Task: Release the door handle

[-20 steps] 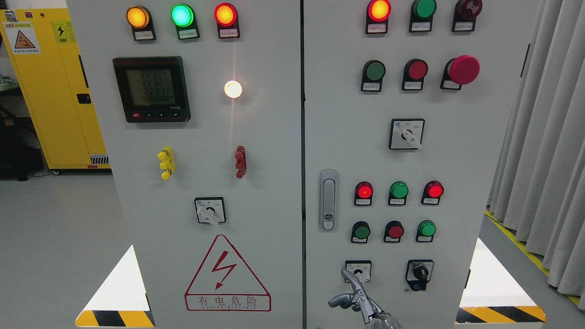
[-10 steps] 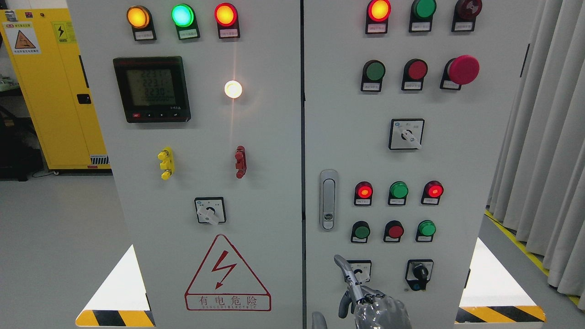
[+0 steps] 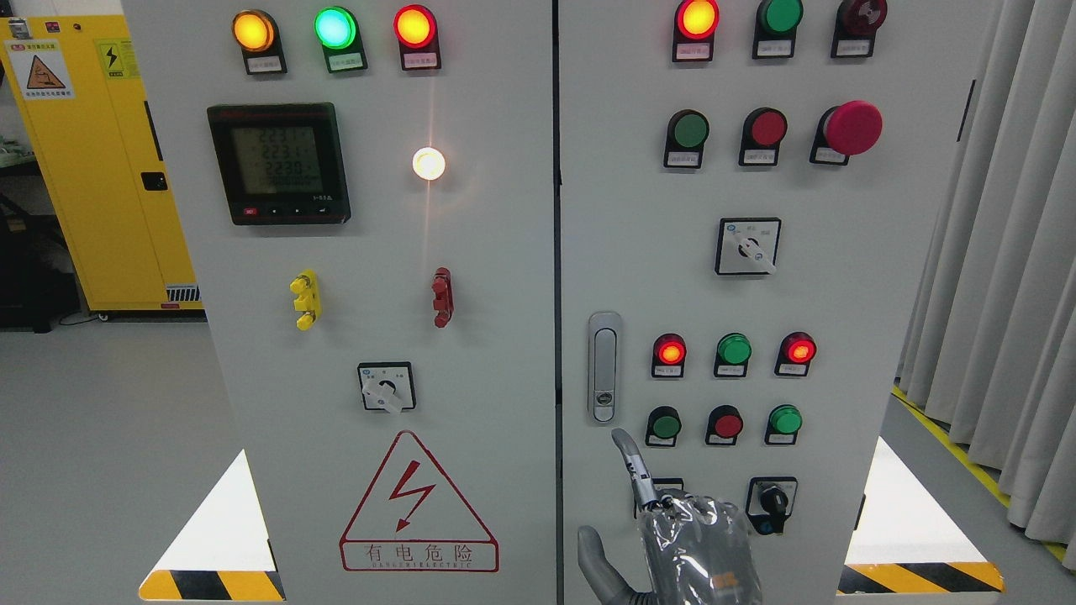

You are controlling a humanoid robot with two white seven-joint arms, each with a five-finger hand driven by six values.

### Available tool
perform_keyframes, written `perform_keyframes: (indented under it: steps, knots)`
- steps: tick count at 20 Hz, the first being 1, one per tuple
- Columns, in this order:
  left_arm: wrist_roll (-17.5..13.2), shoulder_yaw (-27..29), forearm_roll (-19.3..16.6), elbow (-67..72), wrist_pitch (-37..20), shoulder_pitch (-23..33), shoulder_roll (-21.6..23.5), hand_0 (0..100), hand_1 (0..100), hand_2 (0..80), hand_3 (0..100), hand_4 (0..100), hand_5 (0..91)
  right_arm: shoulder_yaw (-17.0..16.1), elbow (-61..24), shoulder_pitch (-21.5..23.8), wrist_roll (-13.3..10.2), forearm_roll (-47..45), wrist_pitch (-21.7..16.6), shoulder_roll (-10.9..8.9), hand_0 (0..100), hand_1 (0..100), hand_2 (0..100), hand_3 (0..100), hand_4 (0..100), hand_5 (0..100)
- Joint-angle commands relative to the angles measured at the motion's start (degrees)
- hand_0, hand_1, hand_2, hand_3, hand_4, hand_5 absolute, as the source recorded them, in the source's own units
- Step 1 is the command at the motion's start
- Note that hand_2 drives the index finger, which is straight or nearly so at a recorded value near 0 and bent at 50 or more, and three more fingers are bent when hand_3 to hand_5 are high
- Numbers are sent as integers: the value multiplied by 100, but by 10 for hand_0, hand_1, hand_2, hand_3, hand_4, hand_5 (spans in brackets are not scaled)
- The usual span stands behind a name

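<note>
Grey cabinet (image 3: 504, 252) with two doors fills the view; yellow locker (image 3: 92, 168) stands behind it at the left edge, pale curtain (image 3: 1000, 294) at the right edge, grey floor below. Door handle (image 3: 603, 367) is a silver upright recessed latch on the right door, close to the centre seam, a bit below mid-height. One robot hand (image 3: 672, 538) rises from the bottom edge just right of the seam, under the handle; it belongs to the right arm. It wears a grey glove with a crinkly clear cover. One finger points up, tip just below the handle's lower end and apart from it; thumb sticks out to the left, remaining fingers look folded. It grasps nothing. The hand partly covers a small selector switch (image 3: 664, 487); a black-knob switch (image 3: 772, 504) sits to its right. Beside the handle: two rows of round red and green indicator buttons (image 3: 734, 349). Higher on the right door: white rotary selector (image 3: 748, 246), big red mushroom button (image 3: 851, 128). Left door: digital meter (image 3: 279, 163) near the top, lit white lamp (image 3: 429, 163), red high-voltage warning triangle (image 3: 418, 504) near the bottom.
</note>
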Motion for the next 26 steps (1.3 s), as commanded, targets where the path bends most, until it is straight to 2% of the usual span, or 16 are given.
perform_keyframes:
  steps: [1, 3, 17, 26]
  knots:
    - [-2, 0, 0, -70, 2, 0, 0, 120, 556, 0, 0, 0, 0, -35, 698, -358, 11, 331, 47, 15, 507, 394, 0, 1000, 1000, 1000]
    - [-2, 0, 0, -70, 2, 0, 0, 120, 556, 0, 0, 0, 0, -9, 707, -393, 20, 340, 178, 15, 507, 394, 0, 1000, 1000, 1000]
    - [-2, 0, 0, -70, 2, 0, 0, 120, 556, 0, 0, 0, 0, -17, 1059, -788, 20, 384, 249, 24, 496, 393, 0, 1000, 1000, 1000]
    - [-2, 0, 0, -70, 2, 0, 0, 120, 556, 0, 0, 0, 0, -35, 1076, -798, 29, 384, 293, 33, 487, 391, 0, 1000, 1000, 1000]
